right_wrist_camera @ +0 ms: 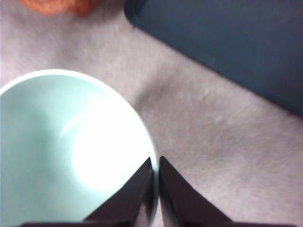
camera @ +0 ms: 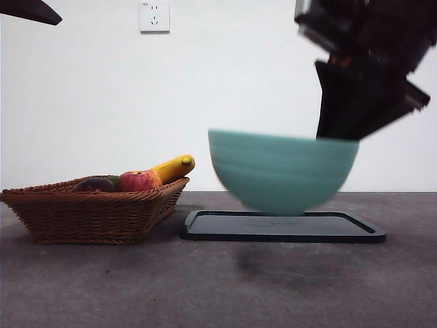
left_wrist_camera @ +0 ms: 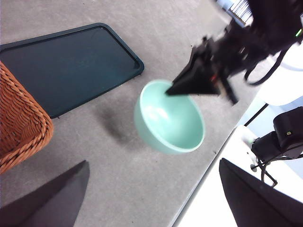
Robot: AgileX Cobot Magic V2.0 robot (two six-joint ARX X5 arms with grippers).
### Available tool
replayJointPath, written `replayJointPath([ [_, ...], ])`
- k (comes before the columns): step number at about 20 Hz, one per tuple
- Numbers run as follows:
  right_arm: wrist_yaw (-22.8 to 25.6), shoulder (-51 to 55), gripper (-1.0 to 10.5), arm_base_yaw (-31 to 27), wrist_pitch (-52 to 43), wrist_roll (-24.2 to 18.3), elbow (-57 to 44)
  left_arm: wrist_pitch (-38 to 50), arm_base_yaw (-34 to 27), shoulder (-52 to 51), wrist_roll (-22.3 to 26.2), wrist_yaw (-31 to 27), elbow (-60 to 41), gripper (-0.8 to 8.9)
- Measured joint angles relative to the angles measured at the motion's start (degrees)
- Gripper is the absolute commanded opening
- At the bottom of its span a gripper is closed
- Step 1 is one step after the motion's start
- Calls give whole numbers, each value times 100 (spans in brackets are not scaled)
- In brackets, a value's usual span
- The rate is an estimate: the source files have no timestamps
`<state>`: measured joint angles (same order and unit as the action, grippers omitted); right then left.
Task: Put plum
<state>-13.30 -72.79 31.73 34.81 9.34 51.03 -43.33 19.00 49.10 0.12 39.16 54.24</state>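
Right end effector (right_wrist_camera: 155, 189) pinched tight on the rim of a light green bowl (camera: 281, 171), held up in the air above the gray counter (camera: 205, 287), just beside a dark tray (camera: 283, 227). Left end effector (left_wrist_camera: 151, 198) up high and away from everything, jaws wide apart, nothing between them. Plum (camera: 94, 184) down in the woven basket (camera: 89, 215), next to a red apple (camera: 138, 181) and a yellow banana (camera: 174, 167).
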Motion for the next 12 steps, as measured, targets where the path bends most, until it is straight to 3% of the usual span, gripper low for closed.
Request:
replayJointPath([
  [12, 15, -765, 9, 57, -734, 162, -459, 0, 0, 0, 2, 0, 0, 436],
])
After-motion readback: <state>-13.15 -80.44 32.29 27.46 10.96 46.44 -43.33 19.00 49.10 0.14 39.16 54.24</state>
